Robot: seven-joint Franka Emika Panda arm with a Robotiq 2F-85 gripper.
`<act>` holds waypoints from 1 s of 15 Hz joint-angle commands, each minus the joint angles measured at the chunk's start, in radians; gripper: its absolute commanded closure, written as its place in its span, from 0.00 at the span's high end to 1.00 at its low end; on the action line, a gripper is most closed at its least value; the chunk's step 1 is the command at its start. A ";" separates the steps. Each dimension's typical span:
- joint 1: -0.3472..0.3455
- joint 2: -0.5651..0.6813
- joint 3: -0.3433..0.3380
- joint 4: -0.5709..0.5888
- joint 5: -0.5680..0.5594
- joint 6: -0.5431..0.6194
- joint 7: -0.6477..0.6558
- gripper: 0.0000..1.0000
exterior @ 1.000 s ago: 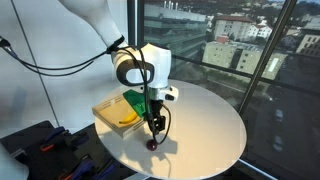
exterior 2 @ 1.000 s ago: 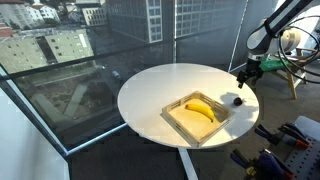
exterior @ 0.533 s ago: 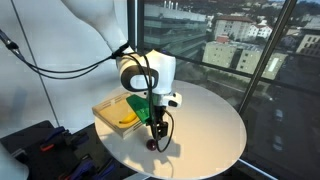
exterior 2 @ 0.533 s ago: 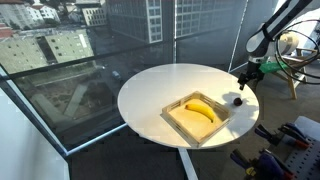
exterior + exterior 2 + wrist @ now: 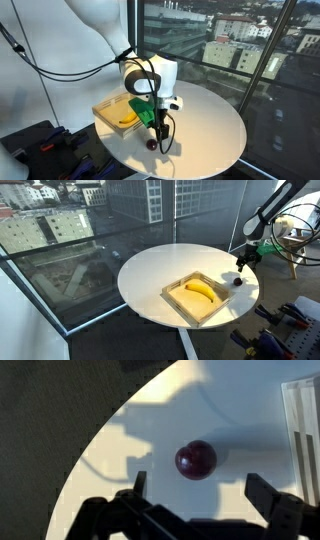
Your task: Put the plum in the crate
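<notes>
The plum [image 5: 196, 459] is a small dark reddish-purple ball lying on the round white table near its edge; it also shows in both exterior views [image 5: 152, 144] [image 5: 237, 279]. My gripper [image 5: 204, 490] hangs just above it, open and empty, the fingers spread wider than the fruit [image 5: 157, 131] [image 5: 244, 260]. The crate [image 5: 197, 310] is a shallow light-wood tray on the table with a yellow banana [image 5: 200, 289] inside; it shows behind the arm in an exterior view [image 5: 106, 112].
The round white table [image 5: 160, 265] stands by large windows over a city. Its edge runs close to the plum [image 5: 90, 450]. A corner of the tray shows at the right of the wrist view [image 5: 303, 430]. Cables hang from the arm, and dark gear sits beside the table.
The gripper has shifted slightly and come lower over the plum. The plum, crate and banana have not moved.
</notes>
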 commanded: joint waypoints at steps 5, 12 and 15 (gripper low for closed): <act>-0.007 0.047 0.017 0.032 -0.009 0.033 0.015 1.00; -0.002 0.064 0.023 0.020 -0.017 0.092 0.022 1.00; -0.002 0.073 0.028 0.017 -0.017 0.104 0.022 1.00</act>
